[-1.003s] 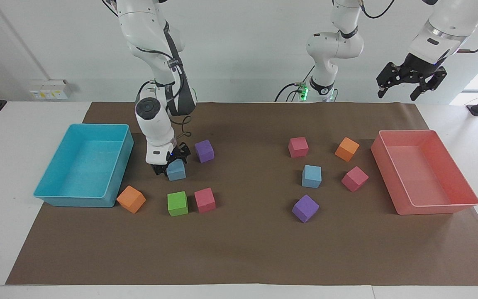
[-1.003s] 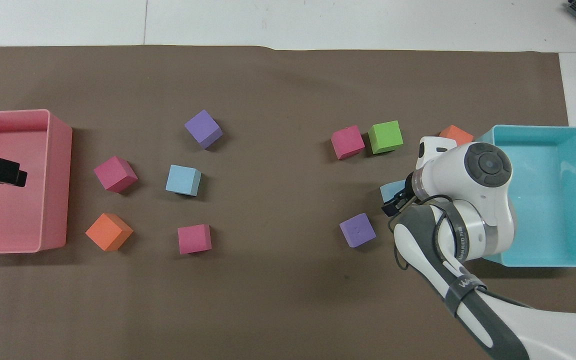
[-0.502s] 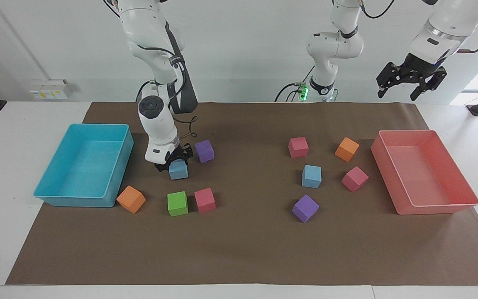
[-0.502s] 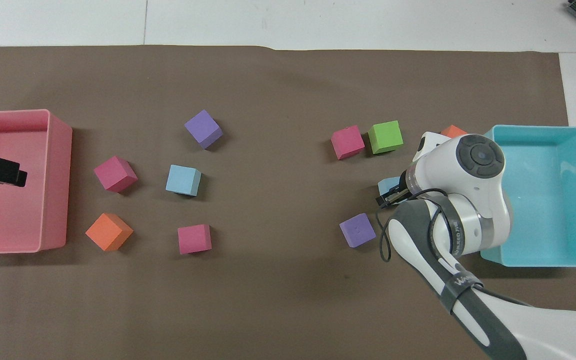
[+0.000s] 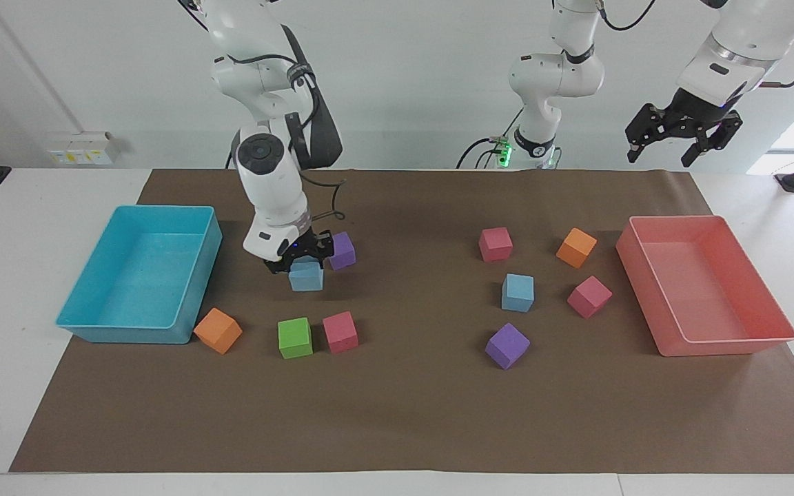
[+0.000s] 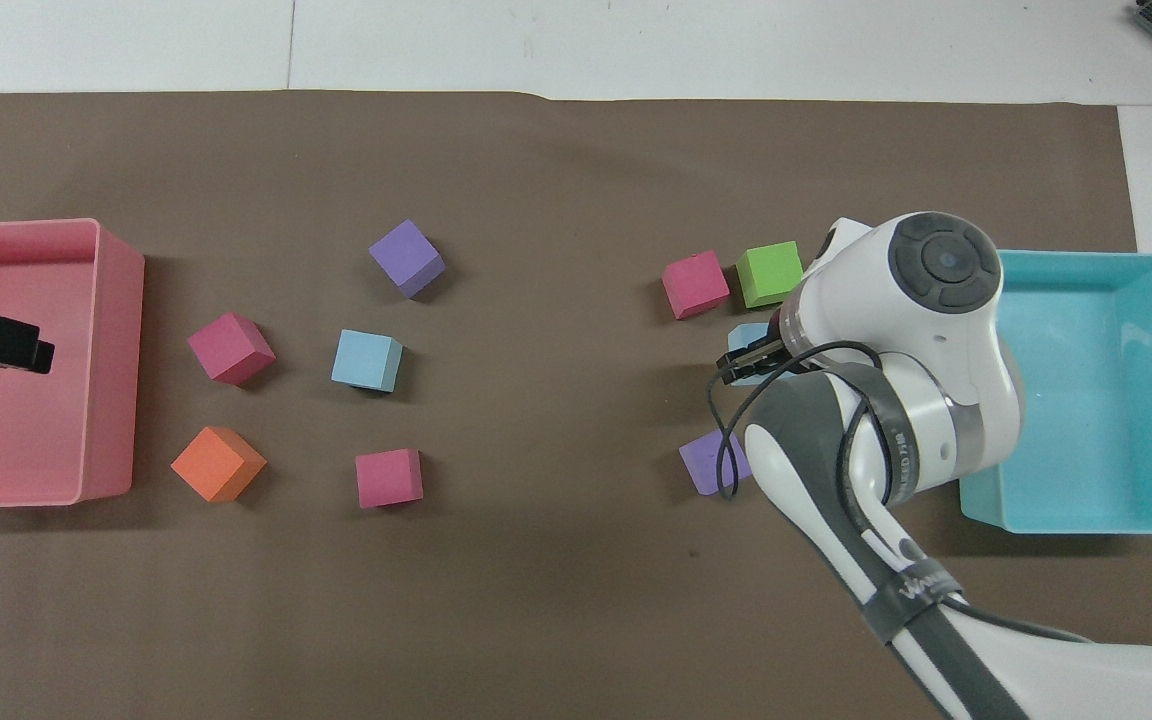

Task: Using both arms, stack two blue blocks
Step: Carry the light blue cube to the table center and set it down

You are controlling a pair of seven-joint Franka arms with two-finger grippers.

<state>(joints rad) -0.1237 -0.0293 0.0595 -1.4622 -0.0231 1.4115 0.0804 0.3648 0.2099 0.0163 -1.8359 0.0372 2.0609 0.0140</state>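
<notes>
You have one blue block point(image 5: 306, 277) clamped in the right gripper point(image 5: 303, 265), lifted well above the mat over the spot beside the purple cube point(image 5: 342, 249), with the green cube point(image 5: 295, 337) and a pink cube point(image 5: 340, 331) at about its 6 o'clock in the facing view. Expect it to be light and slightly squashy, like foam, so grip two flat parallel faces near the top and don't squeeze hard. It is a small matte sky-blue cube. Its twin point(image 5: 517, 292) sits flat on the mat toward the left arm's end, ringed by other cubes. Your left gripper point(image 5: 683, 137) waits high above the pink tray point(image 5: 738, 338), fingers spread.
</notes>
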